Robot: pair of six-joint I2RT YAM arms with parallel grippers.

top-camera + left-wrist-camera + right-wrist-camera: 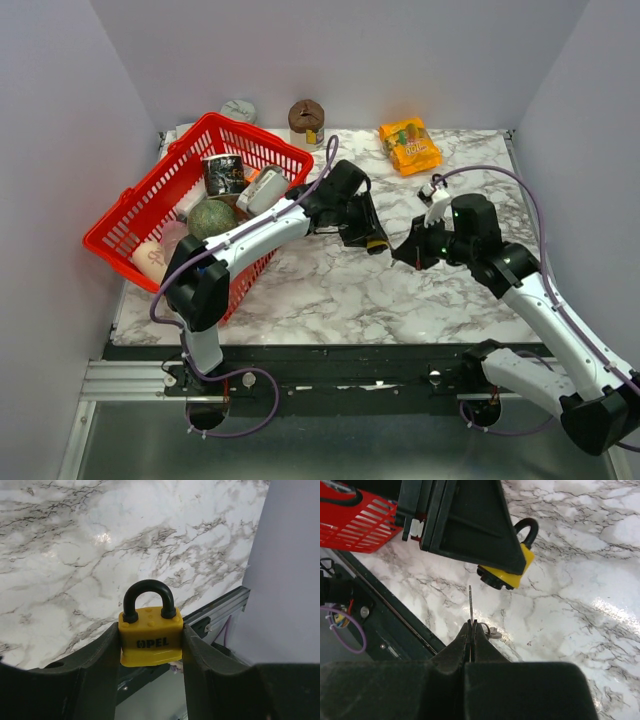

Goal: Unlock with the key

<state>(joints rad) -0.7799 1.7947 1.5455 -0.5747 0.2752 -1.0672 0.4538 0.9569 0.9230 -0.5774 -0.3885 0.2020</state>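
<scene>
My left gripper (150, 645) is shut on a yellow padlock (150, 639) with a black shackle, held above the marble table; the shackle is closed. In the top view the left gripper (372, 240) holds the padlock (377, 245) at the table's middle. My right gripper (471, 626) is shut on a thin silver key (470, 602), its blade pointing up toward the padlock's underside (501, 575), a short gap apart. A second key on a ring (492, 632) hangs beside the fingers. In the top view the right gripper (402, 255) sits just right of the padlock.
A red basket (130, 215) with several items stands tilted at the left. An orange snack bag (409, 145) lies at the back right, a brown object (306, 119) and a round grey object (239, 109) at the back. The table's front rail (300, 352) is near.
</scene>
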